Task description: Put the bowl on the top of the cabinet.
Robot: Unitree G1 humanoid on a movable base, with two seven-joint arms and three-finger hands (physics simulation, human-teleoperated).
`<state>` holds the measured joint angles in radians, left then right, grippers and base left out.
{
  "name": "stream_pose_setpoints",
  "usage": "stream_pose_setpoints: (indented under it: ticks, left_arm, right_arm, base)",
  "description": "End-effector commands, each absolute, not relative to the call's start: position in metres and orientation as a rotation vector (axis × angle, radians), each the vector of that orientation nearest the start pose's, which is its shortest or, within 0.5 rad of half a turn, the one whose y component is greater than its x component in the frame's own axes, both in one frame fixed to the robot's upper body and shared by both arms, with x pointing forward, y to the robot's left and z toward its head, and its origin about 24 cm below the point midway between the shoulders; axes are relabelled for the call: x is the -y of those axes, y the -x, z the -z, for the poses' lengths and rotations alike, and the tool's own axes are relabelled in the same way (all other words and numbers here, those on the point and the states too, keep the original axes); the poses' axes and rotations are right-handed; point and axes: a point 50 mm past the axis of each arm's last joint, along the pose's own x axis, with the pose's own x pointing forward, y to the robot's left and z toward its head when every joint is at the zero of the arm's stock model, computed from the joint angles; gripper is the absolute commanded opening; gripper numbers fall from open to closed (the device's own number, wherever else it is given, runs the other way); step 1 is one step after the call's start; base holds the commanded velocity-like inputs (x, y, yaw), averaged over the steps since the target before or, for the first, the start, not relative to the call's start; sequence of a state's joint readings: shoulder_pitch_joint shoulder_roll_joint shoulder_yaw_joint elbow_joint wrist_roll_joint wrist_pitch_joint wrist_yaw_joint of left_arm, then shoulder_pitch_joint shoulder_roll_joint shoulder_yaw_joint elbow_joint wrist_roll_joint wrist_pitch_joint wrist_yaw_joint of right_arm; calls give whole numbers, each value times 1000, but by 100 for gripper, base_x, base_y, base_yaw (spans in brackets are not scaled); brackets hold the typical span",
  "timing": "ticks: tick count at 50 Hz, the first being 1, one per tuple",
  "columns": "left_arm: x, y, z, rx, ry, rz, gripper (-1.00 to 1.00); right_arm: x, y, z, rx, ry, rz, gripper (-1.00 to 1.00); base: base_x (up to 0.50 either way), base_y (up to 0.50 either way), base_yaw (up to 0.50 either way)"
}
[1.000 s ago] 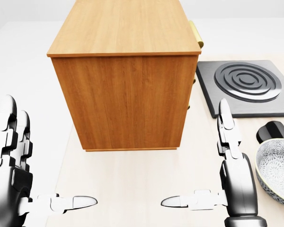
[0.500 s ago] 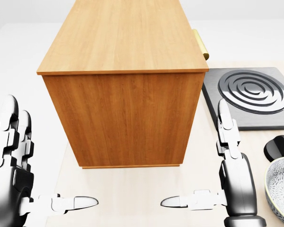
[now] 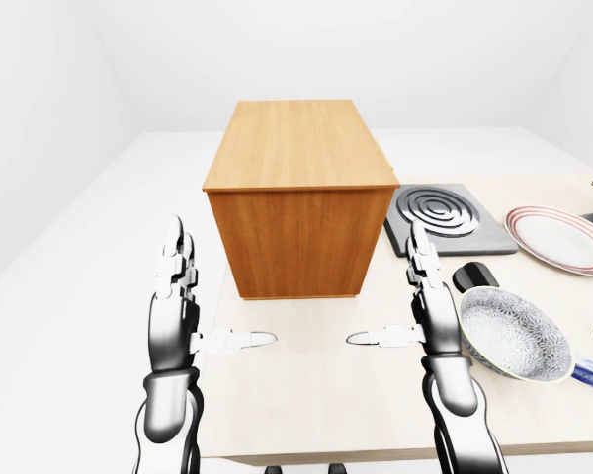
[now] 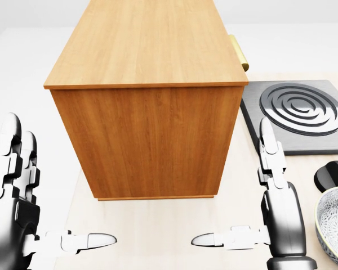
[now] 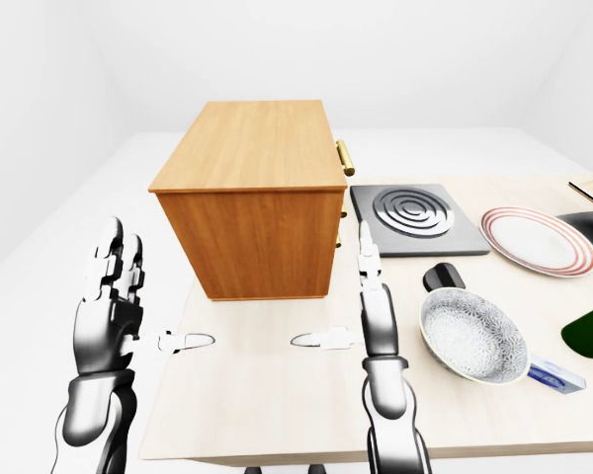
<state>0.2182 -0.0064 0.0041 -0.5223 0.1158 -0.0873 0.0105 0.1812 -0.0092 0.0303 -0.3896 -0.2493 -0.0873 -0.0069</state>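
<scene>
Left hand (image 3: 173, 316) and right hand (image 3: 430, 311) hover over the table (image 3: 306, 395), fingers spread, holding nothing. Patterned bowl (image 3: 512, 333) sits on the table just right of the right hand. Wooden cabinet (image 3: 298, 197) stands beyond the hands, burner plate (image 3: 443, 215) and striped plate (image 3: 558, 237) to its right; no readable writing.

On the desk (image 3: 306, 395) you have one cabinet (image 3: 301, 197). To its right: one hotplate (image 3: 440, 215), one bowl (image 3: 512, 333), one striped plate (image 3: 561, 239), one small black object (image 3: 472, 276) between hotplate and bowl. Two robot hands below the cabinet: left robot hand (image 3: 175, 314), right robot hand (image 3: 427, 311).
</scene>
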Motion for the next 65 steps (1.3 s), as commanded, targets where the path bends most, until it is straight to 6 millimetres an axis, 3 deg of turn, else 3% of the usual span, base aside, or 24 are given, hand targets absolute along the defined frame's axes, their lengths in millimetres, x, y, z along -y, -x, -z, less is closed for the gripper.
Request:
stream_pose_setpoints:
  ticks: [1, 7, 17, 21, 26, 32, 43, 51, 56, 65]
  left_arm:
    - [-161, -200, -123, 397, -128, -86, 100]
    - [-161, -200, -123, 398, -126, -84, 100]
    - [-161, -200, -121, 387, -133, -89, 100]
    - [-161, -201, -121, 391, -136, -95, 100]
    - [-161, -201, -123, 397, -141, -102, 100]
    - [-161, -201, -122, 393, -141, -103, 100]
    - [-161, -201, -122, 393, -144, -105, 100]
    - [-161, -202, -122, 393, -145, -109, 100]
    - [-162, -202, -123, 400, -145, -114, 100]
    - [-161, -202, -123, 399, -146, -109, 100]
  right_arm:
    - [152, -213, -100, 302, 260, 40, 100]
    - [154, -214, -101, 305, 283, 54, 100]
    - [160, -213, -123, 391, 466, 88, 100]
    - [163, -207, -146, 466, 564, 68, 100]
    - [174, -201, -169, 429, 717, 66, 100]
    - [194, -188, -180, 382, 832, 79, 100]
    - [231, -166, -170, 153, 1107, 30, 100]
    - [250, -150, -154, -9, 1100, 84, 100]
    - [272, -139, -124, -213, 1053, 118, 100]
    - [291, -130, -109, -355, 1063, 171, 100]
  base:
    - [0, 0, 0]
    - [0, 0, 0]
    - [0, 0, 0]
    - [0, 0, 0]
    - [0, 0, 0]
    - [0, 0, 0]
    - [0, 0, 0]
    - [0, 0, 0]
    - [0, 0, 0]
    - [0, 0, 0]
